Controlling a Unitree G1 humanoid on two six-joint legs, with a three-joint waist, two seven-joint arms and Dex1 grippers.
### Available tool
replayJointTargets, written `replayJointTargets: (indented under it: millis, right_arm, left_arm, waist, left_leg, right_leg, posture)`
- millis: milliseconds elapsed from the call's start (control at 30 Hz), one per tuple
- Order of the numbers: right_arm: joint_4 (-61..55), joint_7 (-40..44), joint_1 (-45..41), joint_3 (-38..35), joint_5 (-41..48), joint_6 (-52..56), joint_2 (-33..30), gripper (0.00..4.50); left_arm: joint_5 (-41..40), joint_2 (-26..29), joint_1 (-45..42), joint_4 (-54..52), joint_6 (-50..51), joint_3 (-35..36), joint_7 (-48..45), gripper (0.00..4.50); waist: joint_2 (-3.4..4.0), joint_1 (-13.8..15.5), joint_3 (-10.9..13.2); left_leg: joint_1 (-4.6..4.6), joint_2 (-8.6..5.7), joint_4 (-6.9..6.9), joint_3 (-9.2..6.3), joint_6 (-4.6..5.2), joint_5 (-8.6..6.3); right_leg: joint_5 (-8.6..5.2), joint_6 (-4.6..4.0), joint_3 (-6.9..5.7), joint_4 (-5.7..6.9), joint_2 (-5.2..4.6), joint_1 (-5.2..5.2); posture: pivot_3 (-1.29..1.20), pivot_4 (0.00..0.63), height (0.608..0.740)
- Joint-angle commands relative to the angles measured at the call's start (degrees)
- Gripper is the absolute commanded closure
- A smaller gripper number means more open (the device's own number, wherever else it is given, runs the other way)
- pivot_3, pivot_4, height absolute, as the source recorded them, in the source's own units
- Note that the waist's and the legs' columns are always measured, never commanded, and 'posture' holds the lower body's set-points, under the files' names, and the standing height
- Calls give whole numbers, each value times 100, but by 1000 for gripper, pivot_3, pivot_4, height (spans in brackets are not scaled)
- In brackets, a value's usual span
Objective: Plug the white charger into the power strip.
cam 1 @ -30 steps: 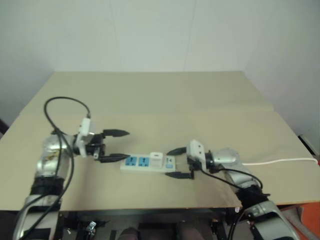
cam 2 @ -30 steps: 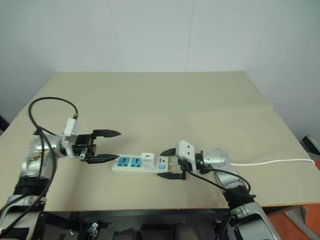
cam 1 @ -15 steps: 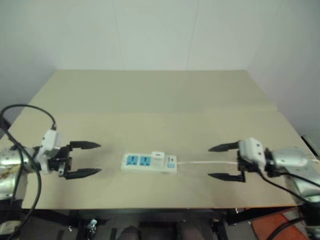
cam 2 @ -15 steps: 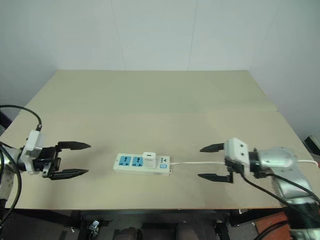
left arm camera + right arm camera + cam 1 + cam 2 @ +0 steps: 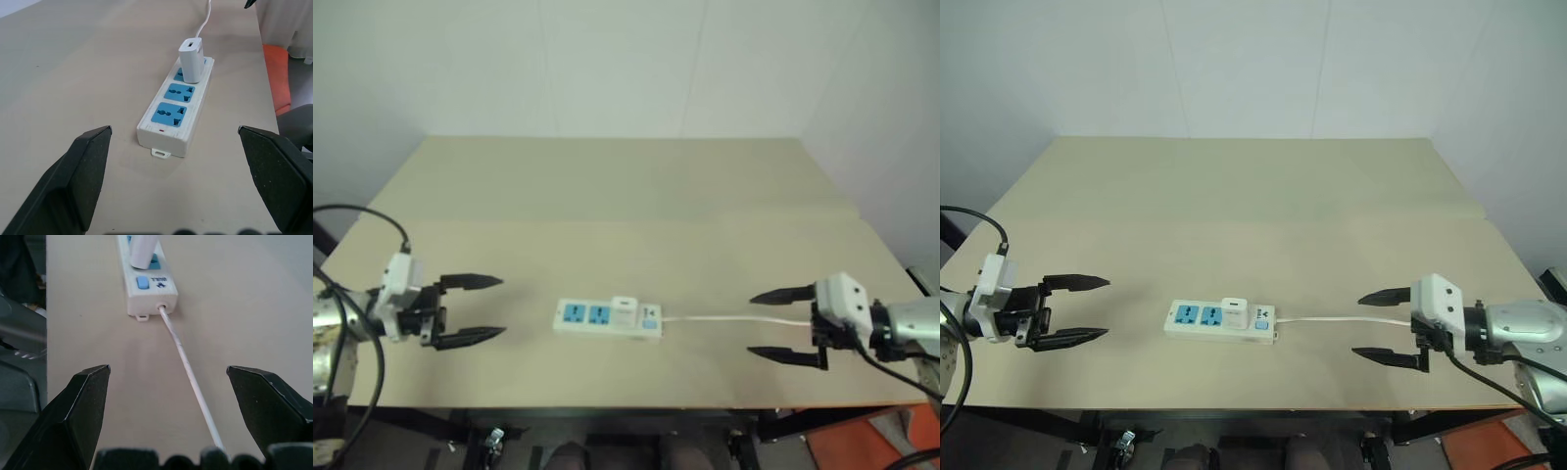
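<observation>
White charger (image 5: 191, 60) sits plugged in power strip (image 5: 175, 115) (upright).

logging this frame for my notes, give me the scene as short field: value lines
charger: upright in the socket of the strip nearest the cord
power strip: flat on the table, two blue sockets free
cord: runs from the strip toward the right gripper
left gripper: fingers open, apart from the strip, holding nothing
right gripper: fingers open, on either side of the cord, holding nothing
</observation>
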Motion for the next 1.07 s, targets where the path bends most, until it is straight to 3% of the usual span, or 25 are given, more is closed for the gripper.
replayJointTargets:
  millis: [33, 367, 600, 1067]
  right_arm:
    - [-177, -58, 69, -323, 63, 45, -136, 34]
    - [-358, -114, 370, -582, 135, 247, -249, 34]
    - [-437, -120, 618, -690, 89, 143, -246, 34]
    - [-495, -109, 633, -736, 203, 236, -269, 34]
  left_arm:
    - [-361, -30, -192, -65, 274, 147, 5, 0]
    - [-128, -126, -501, 95, 138, -133, 6, 0]
    - [-461, -119, -527, -149, 876, -75, 93, 0]
    - [-65, -181, -583, -131, 491, -248, 202, 0]
  waist:
    - [0, 1, 0]
    - [-1, 3, 0]
    - [-2, -7, 0]
    - [-2, 2, 0]
  left_leg:
    - [0, 0, 0, 0, 0, 0]
    - [0, -2, 1, 1, 0, 0]
    - [1, -2, 2, 1, 0, 0]
    - [1, 0, 2, 0, 0, 0]
  right_leg:
    - [0, 0, 0, 0, 0, 0]
    - [1, 0, 2, 0, 1, 1]
    - [2, 3, 4, 1, 1, 3]
    - [2, 2, 5, 1, 5, 3]
  posture:
    - [0, 150, 740]
    - [0, 150, 740]
    - [0, 150, 740]
    - [0, 150, 740]
